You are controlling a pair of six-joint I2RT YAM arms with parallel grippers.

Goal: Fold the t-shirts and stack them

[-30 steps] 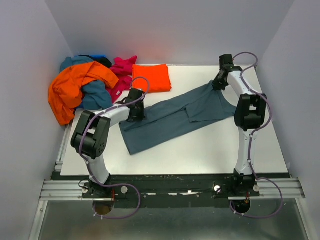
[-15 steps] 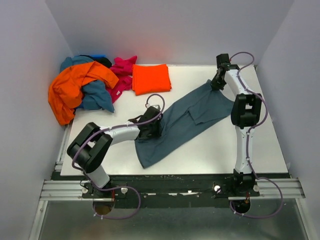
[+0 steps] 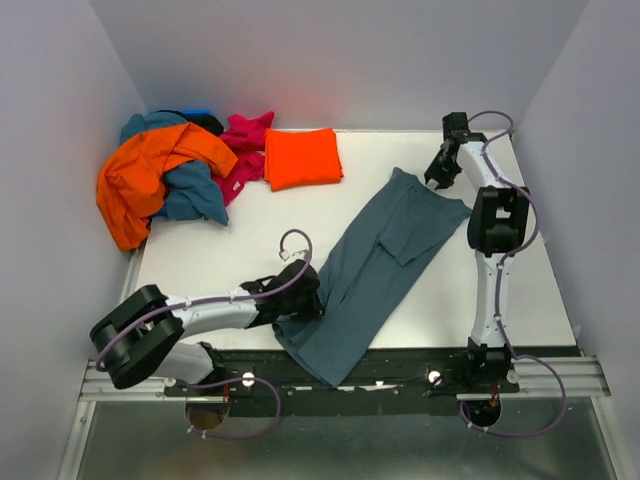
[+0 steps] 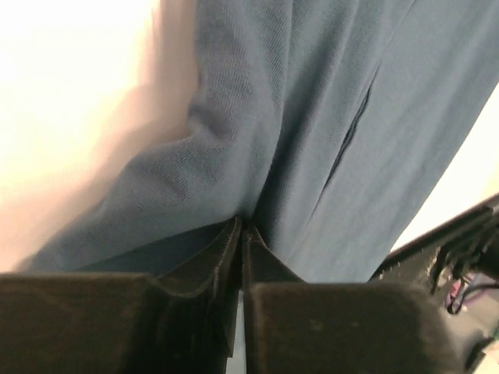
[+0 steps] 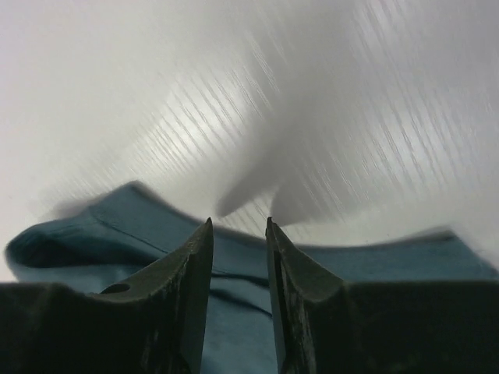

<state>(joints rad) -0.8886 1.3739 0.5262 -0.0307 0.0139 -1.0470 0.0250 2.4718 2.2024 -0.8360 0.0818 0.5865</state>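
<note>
The slate blue-grey t-shirt (image 3: 375,260) lies in a long diagonal strip from the back right to the table's front edge, and its near end hangs over the front rail. My left gripper (image 3: 300,302) is low at the front and shut on a fold of this shirt (image 4: 327,117), with cloth bunched at the fingertips (image 4: 242,230). My right gripper (image 3: 437,180) is open just above the shirt's far edge (image 5: 93,241), with its jaws apart and nothing between them (image 5: 238,226). A folded orange-red t-shirt (image 3: 301,157) lies at the back centre.
A loose pile sits at the back left: an orange shirt (image 3: 140,175), a teal one (image 3: 195,190), a magenta one (image 3: 245,135) and a bit of blue (image 3: 198,113). The enclosure's walls stand close on the left, right and back. The black front rail (image 3: 400,365) runs along the near edge.
My left gripper has pulled the blue-grey shirt toward the front edge, swinging it steeper, so its near end now overhangs the rail. The right gripper stays near the shirt's far end.
</note>
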